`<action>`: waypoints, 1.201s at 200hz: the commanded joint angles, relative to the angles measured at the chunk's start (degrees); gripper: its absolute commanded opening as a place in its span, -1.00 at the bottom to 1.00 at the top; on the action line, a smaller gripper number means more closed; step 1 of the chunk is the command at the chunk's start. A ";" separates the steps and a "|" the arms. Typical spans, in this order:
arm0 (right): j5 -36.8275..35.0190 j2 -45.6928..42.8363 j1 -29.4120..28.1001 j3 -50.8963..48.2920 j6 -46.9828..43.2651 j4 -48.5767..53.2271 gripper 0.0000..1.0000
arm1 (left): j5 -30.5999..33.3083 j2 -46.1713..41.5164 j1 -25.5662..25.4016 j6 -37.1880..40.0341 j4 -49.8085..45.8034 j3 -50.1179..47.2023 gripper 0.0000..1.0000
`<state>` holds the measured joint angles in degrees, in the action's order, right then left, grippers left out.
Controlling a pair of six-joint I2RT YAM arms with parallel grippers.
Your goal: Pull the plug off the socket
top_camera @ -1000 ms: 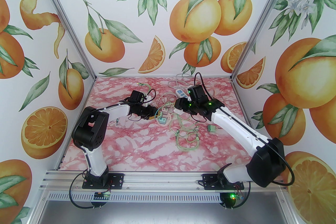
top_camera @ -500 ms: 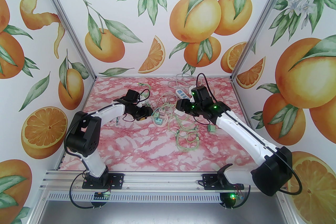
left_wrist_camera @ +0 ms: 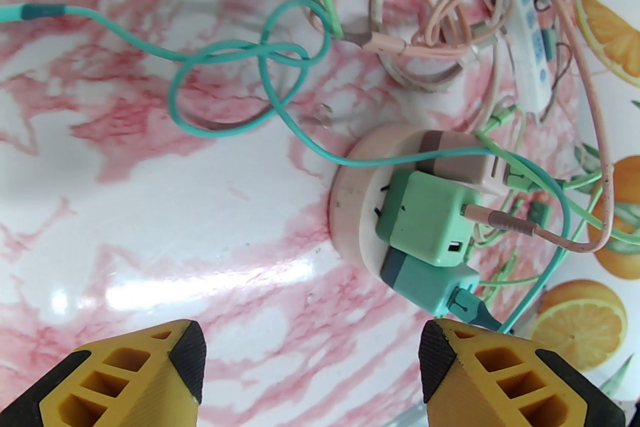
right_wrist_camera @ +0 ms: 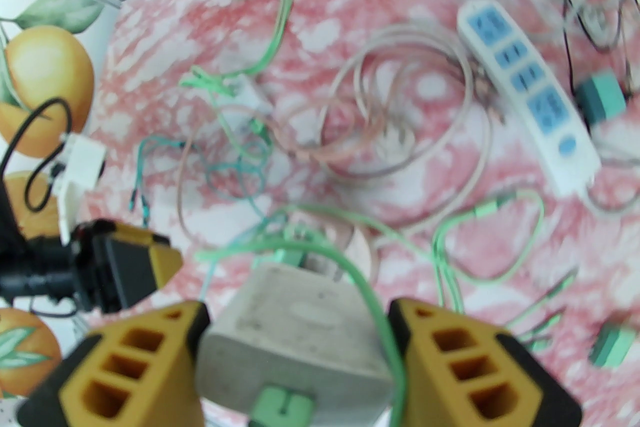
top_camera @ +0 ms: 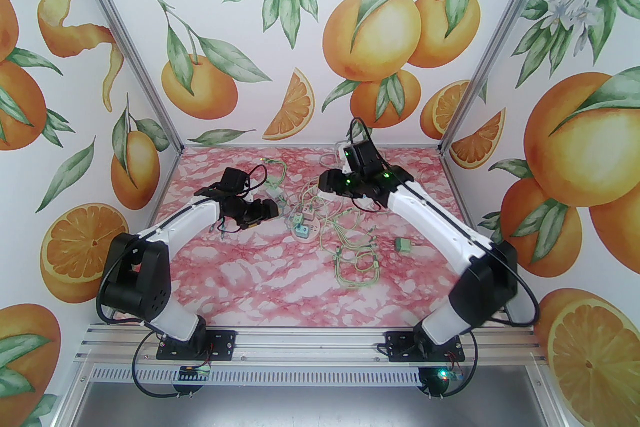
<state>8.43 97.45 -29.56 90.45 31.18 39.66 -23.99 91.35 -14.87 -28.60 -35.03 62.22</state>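
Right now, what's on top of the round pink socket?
Three plugs: a mint plug, a teal plug and a beige plug. They cover their holes in the socket.

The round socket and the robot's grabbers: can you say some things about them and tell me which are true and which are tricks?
1. The right gripper holds a white charger. True.
2. The left gripper squeezes the round socket. False: its fingers are open with nothing between them, and the socket lies ahead of it.
3. Three chargers sit on the round socket. True.
4. The power strip has red outlets. False: they are blue.
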 commanded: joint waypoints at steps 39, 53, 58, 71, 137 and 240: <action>-6.10 17.89 -0.41 19.62 -11.06 6.91 -0.03 | 3.17 -4.65 1.74 1.49 -2.91 -0.87 0.65; -7.86 22.50 -0.41 24.75 -13.31 8.55 -0.02 | 3.91 -5.41 2.08 1.80 -3.52 -0.78 0.67; -8.42 24.23 -0.41 26.60 -13.81 9.16 -0.02 | 4.19 -5.68 2.14 1.86 -3.74 -0.78 0.67; -10.09 28.32 -0.54 30.99 -14.84 10.28 -0.01 | 4.59 -6.42 2.30 1.96 -4.04 -0.91 0.71; -16.16 39.76 -2.56 35.67 -17.23 1.16 0.04 | 8.59 -9.40 3.00 2.31 -6.96 -0.61 0.87; -12.08 43.46 -2.60 37.72 -13.62 -2.34 0.52 | 5.32 -14.19 2.10 1.47 -4.00 -3.27 0.81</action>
<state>-5.43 141.82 -32.27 126.65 16.45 38.28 -17.34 79.13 -12.19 -26.89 -40.73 59.86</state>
